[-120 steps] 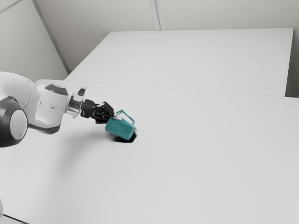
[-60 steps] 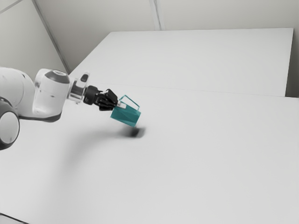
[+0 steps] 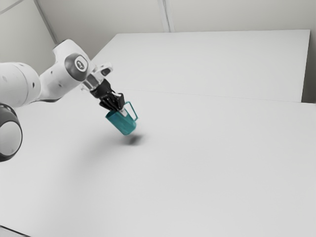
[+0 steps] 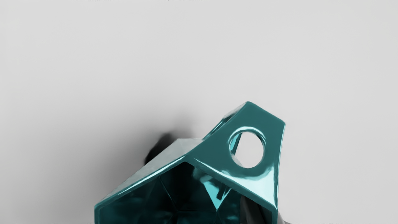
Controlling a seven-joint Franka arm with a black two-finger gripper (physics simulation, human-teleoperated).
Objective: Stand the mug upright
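One mug (image 3: 121,123) now more upright in one gripper (image 3: 122,111)

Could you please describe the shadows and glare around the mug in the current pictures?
Exterior view: soft, dark shadow on the table below the mug, fainter shading toward the view's left. Wrist view: blurred shadow with a darker core beside the mug, bright glare on the handle, thin highlights along the rim, dim, reflective interior.

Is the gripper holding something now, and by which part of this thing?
Yes, the teal mug, by its rim near the handle, one finger inside.
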